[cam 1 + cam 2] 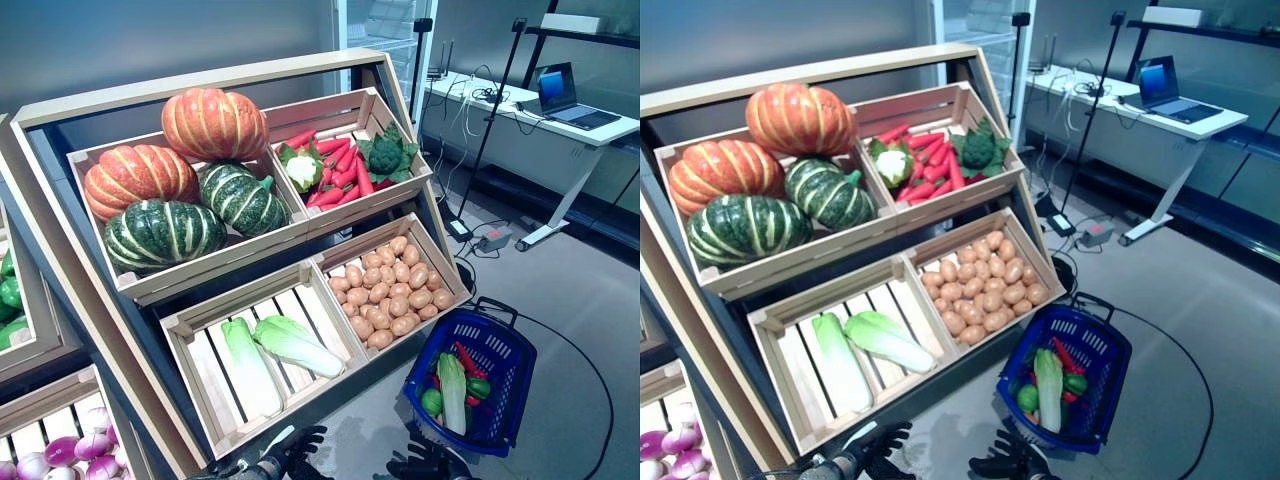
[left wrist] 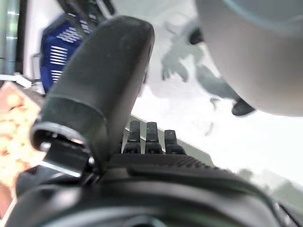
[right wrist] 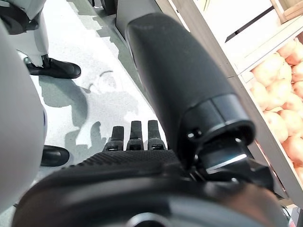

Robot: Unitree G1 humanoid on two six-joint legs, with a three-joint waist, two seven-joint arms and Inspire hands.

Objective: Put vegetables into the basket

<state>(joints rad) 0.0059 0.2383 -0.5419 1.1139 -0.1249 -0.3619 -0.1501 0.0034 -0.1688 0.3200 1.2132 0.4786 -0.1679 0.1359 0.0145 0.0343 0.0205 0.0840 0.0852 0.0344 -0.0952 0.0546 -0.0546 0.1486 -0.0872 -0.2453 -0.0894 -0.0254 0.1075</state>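
Both hands hang low at the bottom of the head views, the left hand [image 1: 295,452] and the right hand [image 1: 425,463], fingers loose and spread, and the wrist views show each with fingers straight and nothing in the palm. So nothing is being carried right now. Look at the blue basket [image 1: 505,350] on the floor just beside the stand's lower right corner: it already holds a cabbage [image 1: 453,390] standing on end, something red [image 1: 468,358] behind it, and a couple of green pieces [image 1: 432,402] around it, so part of the job is plainly done. Plenty sits on the wooden stand [image 1: 200,90] yet: two long cabbages [image 1: 270,355] in the lower left crate, a full crate of potatoes [image 1: 390,290] nearest the basket, red carrots [image 1: 340,170] with a cauliflower [image 1: 303,168] and a dark green head [image 1: 388,153] above, and four pumpkins [image 1: 180,180] top left. My read: between picks, with either lower crate the likeliest next stop.
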